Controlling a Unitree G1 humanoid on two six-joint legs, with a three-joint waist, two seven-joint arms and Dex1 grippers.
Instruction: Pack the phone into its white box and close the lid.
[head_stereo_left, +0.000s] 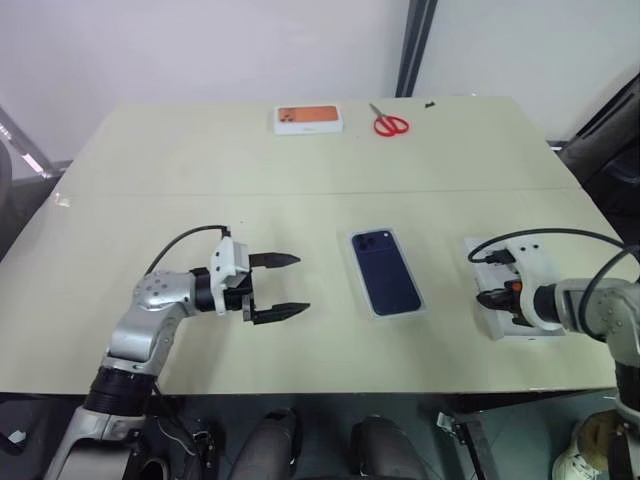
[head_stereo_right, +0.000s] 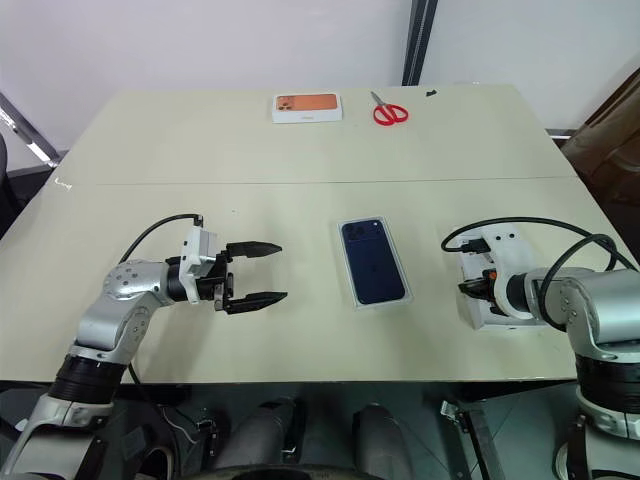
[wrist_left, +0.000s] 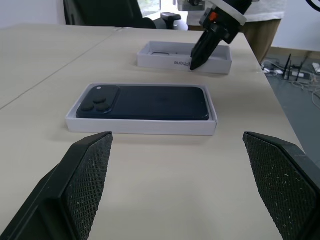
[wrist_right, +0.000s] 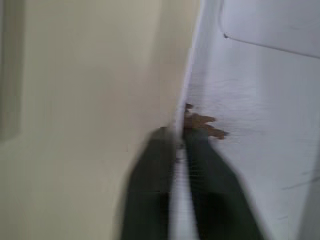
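Beige tabletop (head_stereo_left: 150, 170) filled the frame. Lower left, the left gripper (head_stereo_left: 285, 286) hung wide open. Lower right, the right gripper (wrist_left: 192, 63) pinched the lid's (wrist_left: 165, 61) left wall, one finger either side. Centre frame, the phone (head_stereo_left: 386, 270) already lay in the white box (wrist_left: 140, 126), long axis running away, left of the lid.

partial grey lettering "hone" on the lid's (wrist_left: 186, 56) side wall
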